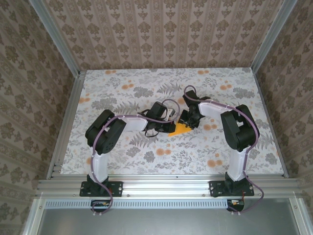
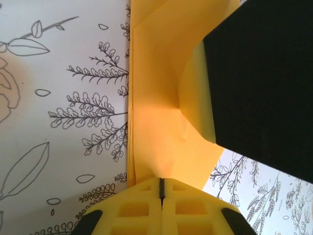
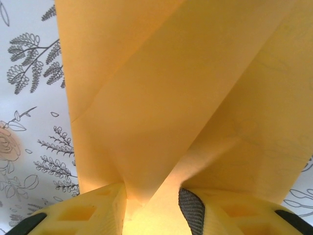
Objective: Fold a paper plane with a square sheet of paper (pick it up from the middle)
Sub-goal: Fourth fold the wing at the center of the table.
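Bases come first in the top view: the left base (image 1: 100,187) and right base (image 1: 230,187) sit at the near edge. Both arms reach in to the middle of the flowered cloth (image 1: 220,156). There the left gripper (image 1: 163,128) and right gripper (image 1: 190,119) meet over the paper (image 1: 182,130), a small orange-yellow wedge on the cloth between them.

From the left wrist, we see its yellow fingers (image 2: 137,205) closest, pressed together with only a dark seam between them, so the jaws are fully closed. The creased paper (image 2: 156,98) runs up the view from their tips. We cannot tell whether its edge is nipped in the seam. The right gripper's finger (image 2: 195,98) touches the paper from the right.

From the right wrist, the fingers (image 3: 93,210) stand part-way apart. A raised fold of paper (image 3: 161,98) runs down between them and touches both. We cannot tell if they squeeze it.
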